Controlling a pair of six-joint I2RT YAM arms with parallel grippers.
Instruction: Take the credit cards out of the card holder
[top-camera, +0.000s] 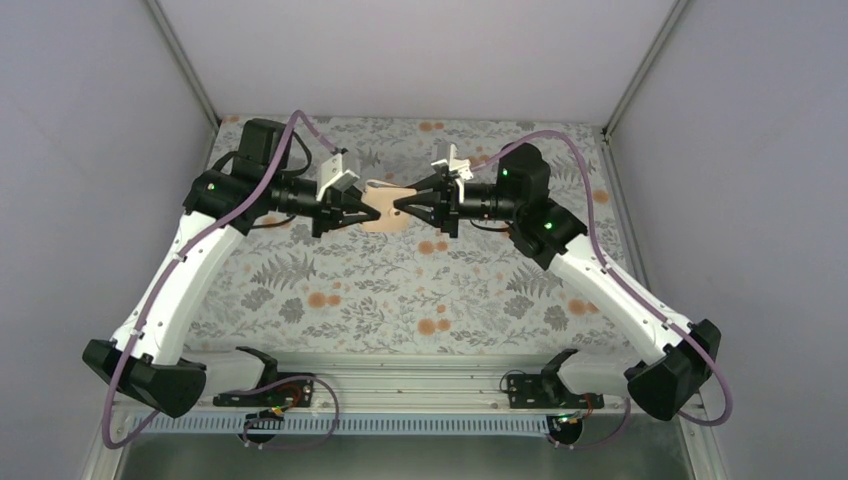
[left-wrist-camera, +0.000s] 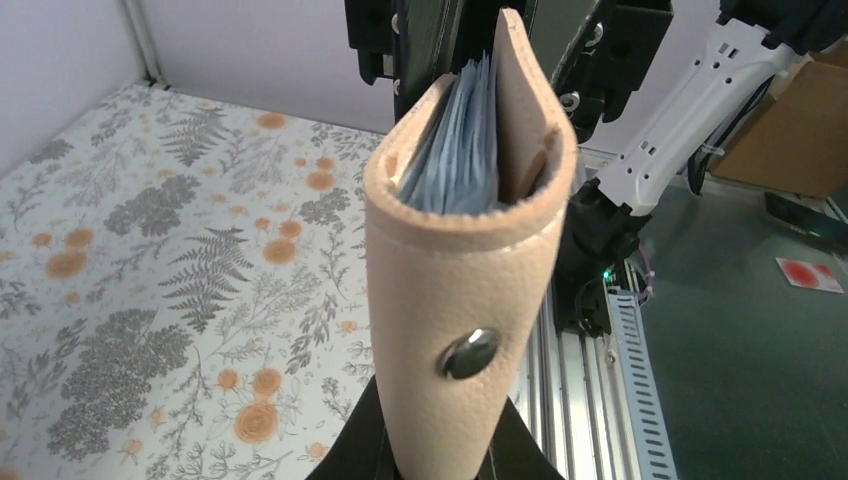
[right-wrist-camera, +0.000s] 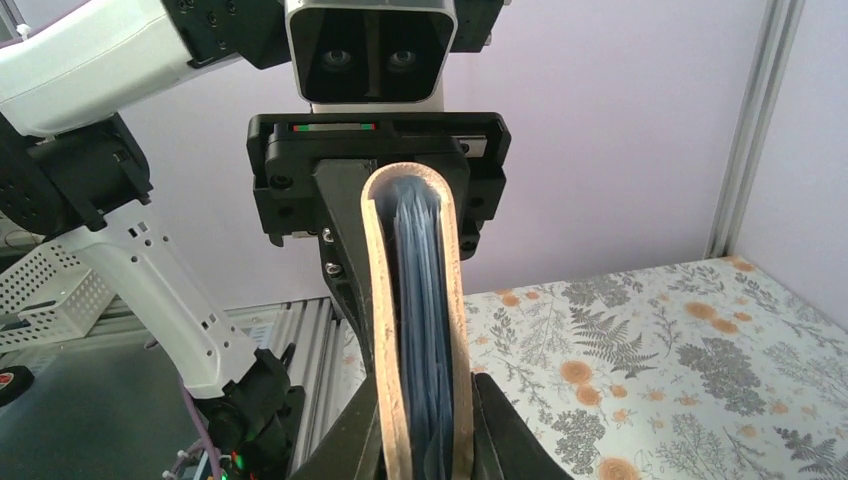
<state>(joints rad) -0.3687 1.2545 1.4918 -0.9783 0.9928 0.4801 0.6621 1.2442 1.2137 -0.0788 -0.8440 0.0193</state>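
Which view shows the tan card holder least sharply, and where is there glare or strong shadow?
Top external view: soft, even light, only faint shadows; the folded tan leather card holder is small but clear. Left wrist view: sharp grain, a bright glint on its round metal snap. Right wrist view: least sharp, its near edge blurs, while the floral tablecloth behind is clearer.

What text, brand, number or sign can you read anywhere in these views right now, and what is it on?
No text can be read in any view.
card holder: plain tan outside, metal snap, no lettering.
pale sheet on the floor: a red mark, too blurred to read.
camera housing on the opposite wrist: no label showing.
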